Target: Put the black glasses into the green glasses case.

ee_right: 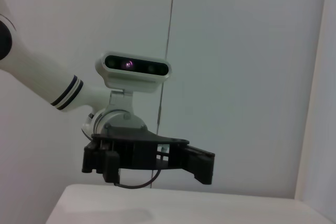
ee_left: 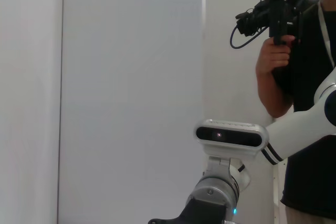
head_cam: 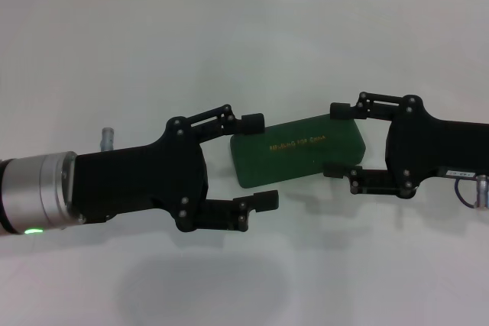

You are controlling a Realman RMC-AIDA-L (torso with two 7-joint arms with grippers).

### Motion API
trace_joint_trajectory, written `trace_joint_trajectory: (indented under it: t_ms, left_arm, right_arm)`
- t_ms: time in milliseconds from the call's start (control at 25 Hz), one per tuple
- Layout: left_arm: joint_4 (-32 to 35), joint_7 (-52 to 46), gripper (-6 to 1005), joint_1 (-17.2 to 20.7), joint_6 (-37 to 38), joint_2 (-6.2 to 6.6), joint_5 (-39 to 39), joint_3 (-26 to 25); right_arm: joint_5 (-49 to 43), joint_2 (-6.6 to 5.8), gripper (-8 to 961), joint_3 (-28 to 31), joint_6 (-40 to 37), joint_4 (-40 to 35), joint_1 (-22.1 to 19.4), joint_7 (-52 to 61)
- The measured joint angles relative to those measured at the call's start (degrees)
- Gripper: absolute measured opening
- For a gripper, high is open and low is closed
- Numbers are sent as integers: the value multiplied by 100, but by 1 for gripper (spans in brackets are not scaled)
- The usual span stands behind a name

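The green glasses case (head_cam: 299, 150) lies shut on the white table, gold lettering on its lid facing up. The black glasses are out of view. My left gripper (head_cam: 260, 162) is open at the case's left end, with one fingertip at the far corner and the other just past the near edge. My right gripper (head_cam: 338, 140) is open over the case's right end, its fingers spanning the case's width. I cannot tell whether either gripper touches the case. The right wrist view shows the left arm's gripper (ee_right: 202, 163) from the other side, above the table edge.
The white table (head_cam: 229, 43) runs to a tiled wall at the back. In the left wrist view a person (ee_left: 310, 103) stands beyond the right arm's wrist camera (ee_left: 228, 134), holding a black device.
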Motion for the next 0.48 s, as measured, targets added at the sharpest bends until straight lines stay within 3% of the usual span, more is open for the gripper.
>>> trace_joint_trajectory:
  t_ms: [280, 480]
  left_arm:
    - [-80, 209, 893, -61, 109, -68, -110, 1]
    - [-248, 288, 893, -84, 119, -47, -110, -4]
  right_arm:
    - [15, 6, 706, 9, -46, 0, 18, -21]
    - [18, 6, 706, 26, -34, 0, 4, -136]
